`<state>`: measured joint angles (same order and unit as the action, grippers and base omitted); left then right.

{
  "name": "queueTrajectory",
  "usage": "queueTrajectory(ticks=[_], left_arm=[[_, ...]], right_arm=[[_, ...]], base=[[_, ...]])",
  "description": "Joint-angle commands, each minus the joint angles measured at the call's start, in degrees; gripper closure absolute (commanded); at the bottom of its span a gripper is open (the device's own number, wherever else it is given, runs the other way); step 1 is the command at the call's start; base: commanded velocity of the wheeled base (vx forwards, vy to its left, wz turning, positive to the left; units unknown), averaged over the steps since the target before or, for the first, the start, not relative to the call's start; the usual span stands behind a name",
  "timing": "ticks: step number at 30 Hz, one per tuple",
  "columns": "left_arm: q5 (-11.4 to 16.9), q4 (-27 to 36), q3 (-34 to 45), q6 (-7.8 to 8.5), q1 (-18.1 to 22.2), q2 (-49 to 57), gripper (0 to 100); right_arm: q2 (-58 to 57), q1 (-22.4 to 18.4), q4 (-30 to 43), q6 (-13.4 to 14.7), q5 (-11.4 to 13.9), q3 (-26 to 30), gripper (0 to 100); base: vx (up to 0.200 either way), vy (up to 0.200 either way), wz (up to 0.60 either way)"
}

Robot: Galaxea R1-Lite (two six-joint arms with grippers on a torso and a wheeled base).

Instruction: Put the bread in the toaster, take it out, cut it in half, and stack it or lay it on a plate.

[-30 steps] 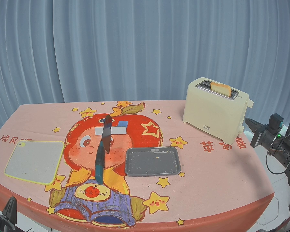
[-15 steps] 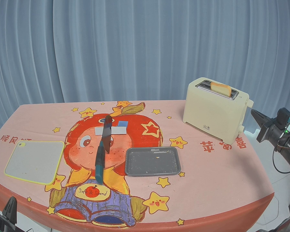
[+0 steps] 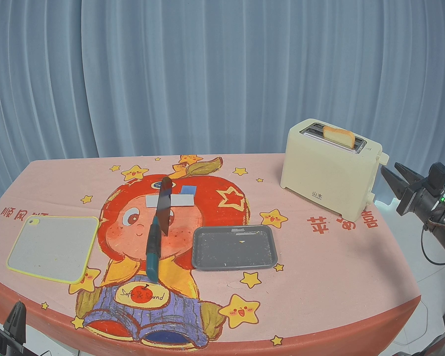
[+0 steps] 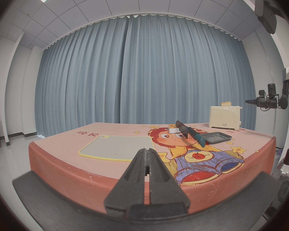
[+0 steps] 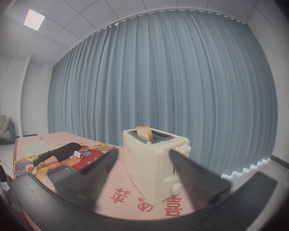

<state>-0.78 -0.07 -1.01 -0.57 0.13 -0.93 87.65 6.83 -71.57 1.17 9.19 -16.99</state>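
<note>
Since a second ago the right gripper (image 3: 391,169) has drifted up and outward beside the lever end of the cream-coloured plastic two-slot toaster (image 3: 326,174), and its two dark fingers now stand spread wide with nothing between them; in the right wrist view they frame the toaster body. A golden-brown slice of bread (image 3: 338,135) stands upright in the toaster's slot, its top well clear of the rim, with the side lever up. Nothing else on the pink cartoon-printed tablecloth (image 3: 331,273) has shifted. That includes the dark grey rectangular metal tray (image 3: 222,250), the teal-handled knife with a dark blade (image 3: 155,233) propped on a small white block, and the grey cutting board with a yellow-green rim (image 3: 52,247). Low at the table's near left edge, the left gripper (image 4: 147,151) has its fingers pressed together, holding nothing. Judging by the raised slice, the step in hand is taking the bread out. Next, the right gripper would need to rise above the slot, turn its fingers downward across the slice's flat faces, close gently and lift straight up before carrying it to the board
</note>
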Motion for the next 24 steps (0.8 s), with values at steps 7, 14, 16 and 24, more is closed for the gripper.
queueTrajectory(ticks=[7,14,16,24], left_arm=[[-0.01,-0.01,1.01,-0.04,0.04,0.93,100],[-0.01,-0.01,1.01,-0.04,0.04,0.93,100],[-0.01,-0.01,1.01,-0.04,-0.05,0.93,100],[-0.01,-0.01,1.01,-0.04,0.04,0.93,100]], right_arm=[[-1.96,1.70,-0.94,2.17,0.12,3.46,0],[-3.89,0.91,-1.11,4.28,0.12,4.43,0],[-4.95,1.08,-1.11,6.30,0.12,4.43,0],[-10.31,-2.43,-1.20,7.71,0.48,5.13,0]], base=[[0.000,0.000,0.00],[0.000,0.000,0.00],[0.000,0.000,0.00],[0.000,0.000,0.00]])
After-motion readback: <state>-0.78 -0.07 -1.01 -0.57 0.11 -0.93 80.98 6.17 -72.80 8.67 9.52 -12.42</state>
